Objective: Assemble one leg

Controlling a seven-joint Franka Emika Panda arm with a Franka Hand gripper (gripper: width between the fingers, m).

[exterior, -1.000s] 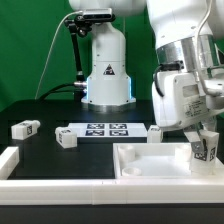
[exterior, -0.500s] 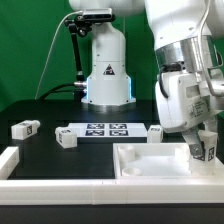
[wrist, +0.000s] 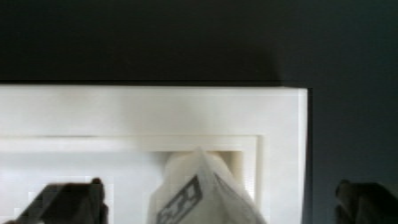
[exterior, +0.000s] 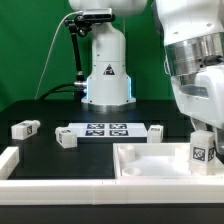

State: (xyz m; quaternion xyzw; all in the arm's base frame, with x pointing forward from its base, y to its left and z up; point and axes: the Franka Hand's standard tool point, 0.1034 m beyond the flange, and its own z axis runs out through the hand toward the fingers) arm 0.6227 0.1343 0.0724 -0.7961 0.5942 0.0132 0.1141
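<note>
A white leg (exterior: pixel 201 152) with a fiducial tag stands upright in the near corner of the large white panel (exterior: pixel 148 163), at the exterior view's right. My gripper (exterior: pixel 203 124) is just above it, open and apart from it. In the wrist view the leg (wrist: pixel 199 190) rises between my two dark fingers (wrist: pixel 71 203), which are spread wide and do not touch it; my gripper (wrist: pixel 217 208) is centred over it. The panel's raised rim (wrist: pixel 143 105) runs across that view.
Three more legs lie on the black table: one at far left (exterior: pixel 24 128), one (exterior: pixel 66 139) beside the marker board (exterior: pixel 105 129), one (exterior: pixel 155 132) at its right end. A white block (exterior: pixel 8 158) sits at the front left. The arm's base (exterior: pixel 106 65) stands behind.
My gripper was down around the leg on the panel. It has let go and turned; the leg stays standing in the corner.
</note>
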